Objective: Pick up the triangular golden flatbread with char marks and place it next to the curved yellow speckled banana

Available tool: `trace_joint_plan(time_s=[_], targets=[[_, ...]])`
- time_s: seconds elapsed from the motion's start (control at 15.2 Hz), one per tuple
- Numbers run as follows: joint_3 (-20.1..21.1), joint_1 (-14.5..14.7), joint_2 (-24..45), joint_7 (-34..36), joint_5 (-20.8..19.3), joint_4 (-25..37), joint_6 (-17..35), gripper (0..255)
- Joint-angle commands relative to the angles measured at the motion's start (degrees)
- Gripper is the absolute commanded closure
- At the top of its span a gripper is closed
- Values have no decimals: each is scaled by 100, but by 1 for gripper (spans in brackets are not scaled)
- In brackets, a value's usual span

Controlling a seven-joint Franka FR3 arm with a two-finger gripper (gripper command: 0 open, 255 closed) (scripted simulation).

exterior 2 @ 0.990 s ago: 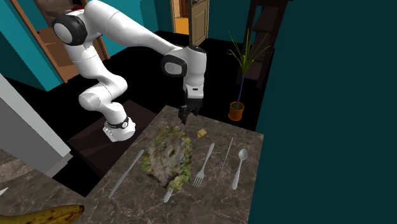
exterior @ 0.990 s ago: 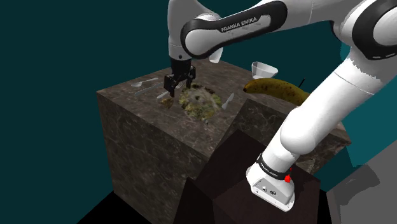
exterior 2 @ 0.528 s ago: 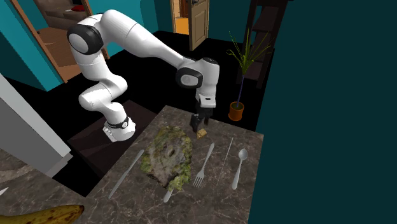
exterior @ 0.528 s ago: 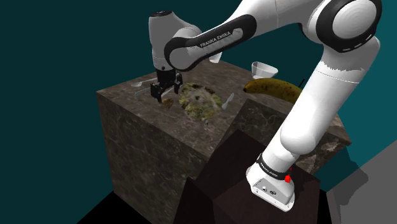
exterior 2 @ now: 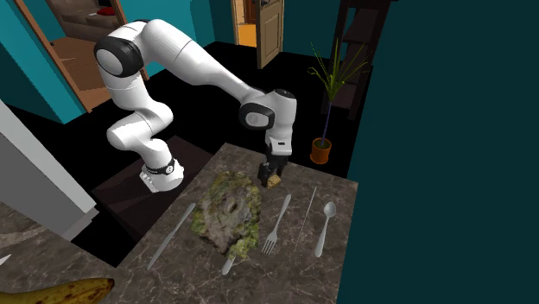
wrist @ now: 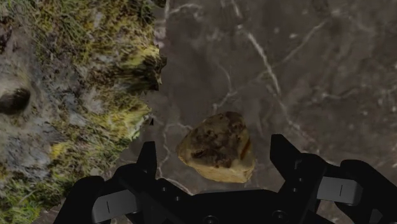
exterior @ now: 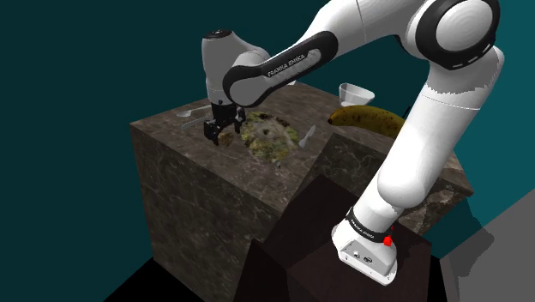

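The flatbread (wrist: 217, 147) is a small golden wedge with dark char marks, lying on the dark marble tabletop (wrist: 305, 76). My gripper (wrist: 215, 159) is low over it, open, one finger on each side without touching. In the second exterior view the gripper (exterior 2: 270, 177) stands upright over the flatbread (exterior 2: 275, 181), beside the mossy rock-like slab (exterior 2: 230, 210). In the shoulder view the gripper (exterior: 214, 135) is at the slab's far-left side. The speckled yellow banana (exterior: 370, 121) lies at the table's far right there, and in the second exterior view the banana (exterior 2: 53, 292) is at the bottom left.
A fork (exterior 2: 276, 223), a spoon (exterior 2: 324, 226), a thin rod (exterior 2: 305, 216) and a knife (exterior 2: 171, 234) lie around the slab. A white bowl (exterior: 356, 93) stands behind the banana. A potted plant (exterior 2: 323, 147) sits on the floor beyond the table edge.
The arm swung from above the slab's edge over to the flatbread and came down, so the open fingers now straddle it. The flatbread has not moved.
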Motion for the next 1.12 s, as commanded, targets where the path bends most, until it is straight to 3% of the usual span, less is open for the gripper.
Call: trace_joint_plan(time_s=[0.0, 0.26, 0.33, 1.06], targets=[[-2, 0, 8, 4, -6, -3, 12, 0], [-1, 0, 7, 4, -6, -3, 11, 0], [-1, 0, 7, 4, -6, -3, 11, 255], [8, -5, -81, -63, 59, 55, -118, 255]])
